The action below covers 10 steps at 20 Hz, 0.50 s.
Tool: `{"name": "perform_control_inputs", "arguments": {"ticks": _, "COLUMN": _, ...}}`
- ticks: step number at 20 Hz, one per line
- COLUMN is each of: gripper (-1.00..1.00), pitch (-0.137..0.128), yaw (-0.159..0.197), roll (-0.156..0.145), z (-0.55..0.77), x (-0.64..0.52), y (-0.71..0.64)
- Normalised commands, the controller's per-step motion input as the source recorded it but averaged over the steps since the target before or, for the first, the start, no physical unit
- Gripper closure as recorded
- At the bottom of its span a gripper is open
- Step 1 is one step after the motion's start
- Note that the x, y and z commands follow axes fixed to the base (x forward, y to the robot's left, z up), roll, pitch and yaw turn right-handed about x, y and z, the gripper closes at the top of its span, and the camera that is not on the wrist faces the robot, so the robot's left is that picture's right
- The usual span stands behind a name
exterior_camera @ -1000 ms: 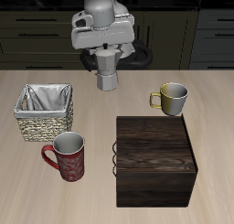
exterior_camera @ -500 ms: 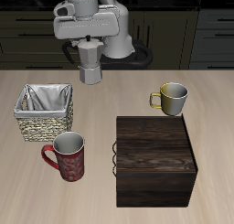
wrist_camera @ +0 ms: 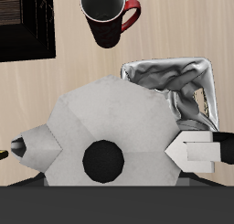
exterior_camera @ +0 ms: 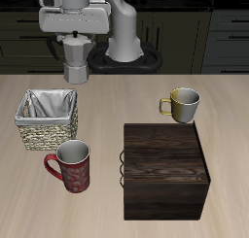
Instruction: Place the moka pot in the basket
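Note:
The silver-grey faceted moka pot [exterior_camera: 77,62] hangs in the air at the back of the table, held by its top in my gripper [exterior_camera: 76,40], which is shut on it. In the wrist view the pot's lid with its black knob [wrist_camera: 103,159] fills the frame, with a fingertip [wrist_camera: 196,147] on each side of it. The woven wicker basket [exterior_camera: 46,120] with a white-grey cloth lining stands on the table, nearer the front edge than the pot and slightly to the side of it. It also shows in the wrist view [wrist_camera: 174,81], partly hidden by the pot.
A red patterned mug [exterior_camera: 72,167] stands just in front of the basket and shows in the wrist view [wrist_camera: 107,15]. A dark wooden box [exterior_camera: 164,169] fills the middle front. A yellow-rimmed metallic mug [exterior_camera: 183,104] stands behind the box.
My gripper has carried the moka pot sideways and a little higher, from behind the table's middle toward the basket's side. Nothing else moved.

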Motion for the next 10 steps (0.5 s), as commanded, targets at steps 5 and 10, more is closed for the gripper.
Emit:
{"name": "perform_control_inputs", "arguments": {"ticks": 5, "gripper": 1.00, "pitch": 0.026, "yaw": -0.034, "roll": -0.052, "z": 0.05, "x": 0.19, "y": -0.51}}
{"name": "perform_control_inputs", "arguments": {"ticks": 10, "gripper": 1.00, "pitch": 0.006, "yaw": -0.026, "roll": -0.069, "z": 0.03, "x": 0.13, "y": -0.40}}
